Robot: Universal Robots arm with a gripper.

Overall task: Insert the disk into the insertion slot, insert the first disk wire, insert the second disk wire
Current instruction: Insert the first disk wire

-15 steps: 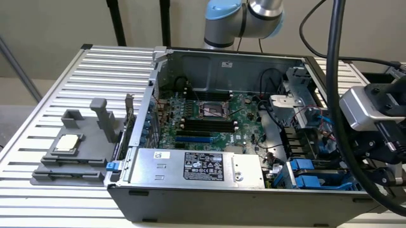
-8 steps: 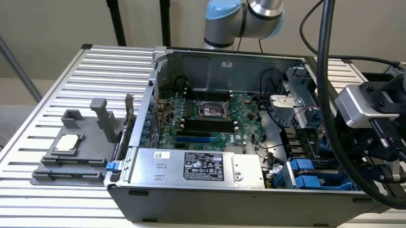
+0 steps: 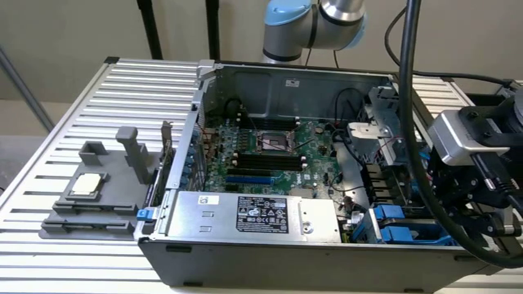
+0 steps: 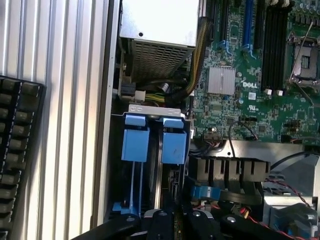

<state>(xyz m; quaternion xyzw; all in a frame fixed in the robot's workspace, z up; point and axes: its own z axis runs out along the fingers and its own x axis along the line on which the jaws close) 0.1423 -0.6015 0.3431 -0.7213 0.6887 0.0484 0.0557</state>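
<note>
Disk (image 4: 174,145) status: its blue carrier sits in the insertion slot (image 4: 155,107), beside a second blue carrier (image 4: 135,137), at the case corner next to the power supply (image 4: 157,30). Both look seated to about the same depth; I cannot tell whether either is fully home.

End effector (image 4: 172,222) hangs just over the cage, in line with the disk, fingers drawn together. Something thin seems to be held between them.

Judgement: the disk step looks done or nearly so, and a disk wire is most likely in the grip, so the wire steps remain open.

The next move calls for a narrow, straight approach. The sleeved cable bundle (image 4: 195,65) and loose red and black leads (image 4: 282,190) crowd the cage.
</note>
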